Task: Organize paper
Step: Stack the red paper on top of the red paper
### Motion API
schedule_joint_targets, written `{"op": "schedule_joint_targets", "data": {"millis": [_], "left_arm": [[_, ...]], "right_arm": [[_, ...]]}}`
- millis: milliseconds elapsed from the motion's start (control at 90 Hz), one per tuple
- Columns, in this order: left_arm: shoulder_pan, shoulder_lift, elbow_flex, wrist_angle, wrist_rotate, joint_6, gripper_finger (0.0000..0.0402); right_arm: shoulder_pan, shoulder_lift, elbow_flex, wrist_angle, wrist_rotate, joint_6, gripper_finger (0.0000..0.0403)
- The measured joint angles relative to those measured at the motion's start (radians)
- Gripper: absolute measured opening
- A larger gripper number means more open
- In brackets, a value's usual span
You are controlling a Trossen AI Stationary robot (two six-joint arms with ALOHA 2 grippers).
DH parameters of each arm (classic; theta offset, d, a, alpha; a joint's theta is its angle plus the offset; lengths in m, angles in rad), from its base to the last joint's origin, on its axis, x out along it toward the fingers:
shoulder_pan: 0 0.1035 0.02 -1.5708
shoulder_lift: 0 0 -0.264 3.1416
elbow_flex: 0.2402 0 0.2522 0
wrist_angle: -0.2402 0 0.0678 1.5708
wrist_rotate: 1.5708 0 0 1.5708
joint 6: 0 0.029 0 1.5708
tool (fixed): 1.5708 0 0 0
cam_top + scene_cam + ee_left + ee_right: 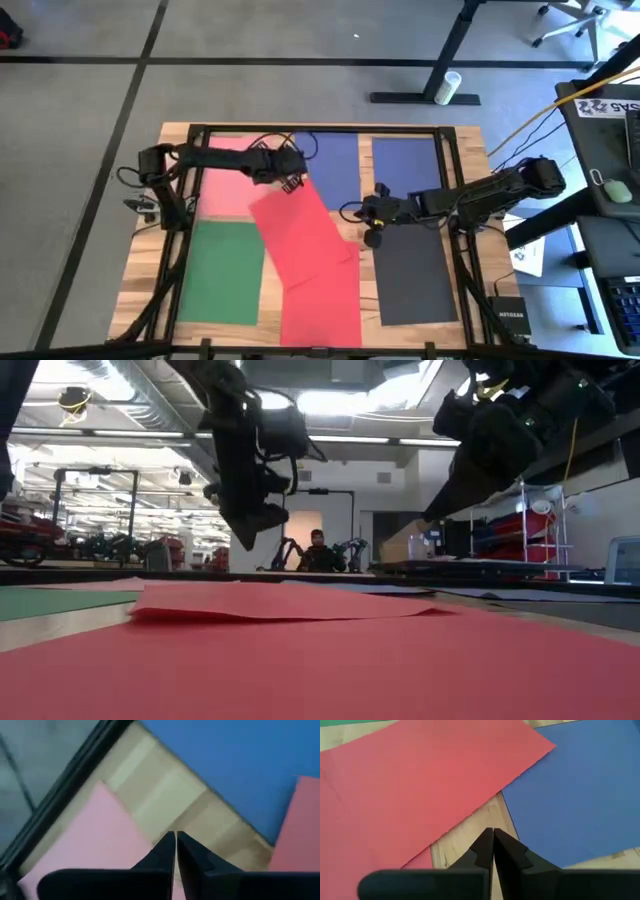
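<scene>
Pink sheet (225, 180): plain pale pink, matte.
Red sheets: tilted one (300, 232) and lower one (322, 312), both plain coral red.
Green sheet (222, 272): plain mid green.
Blue sheets: two, (335, 165) and (405, 163), plain navy.
Dark sheet (413, 273): plain charcoal grey.
Table (140, 275): light wood in banded planks, black frame rails.
Left gripper (175, 847) and right gripper (493, 842): matte black.
</scene>
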Motion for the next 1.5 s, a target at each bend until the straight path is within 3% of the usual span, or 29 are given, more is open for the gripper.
{"op": "schedule_joint_targets", "data": {"millis": [378,733,1500], "left_arm": [[-0.013,0.157,0.003,0.021,0.063,0.042,0.0000],[-0.115,0.148,0.000,0.094,0.077,0.092,0.0000],[-0.219,0.148,0.018,0.129,0.123,0.081,0.0000]], "right_arm": [[0.000,0.000,0.000,-0.008,-0.001,0.000,0.0001],[0.000,0.000,0.000,-0.024,-0.006,0.001,0.0001],[0.000,0.000,0.000,-0.035,-0.008,0.001,0.0001]]}}
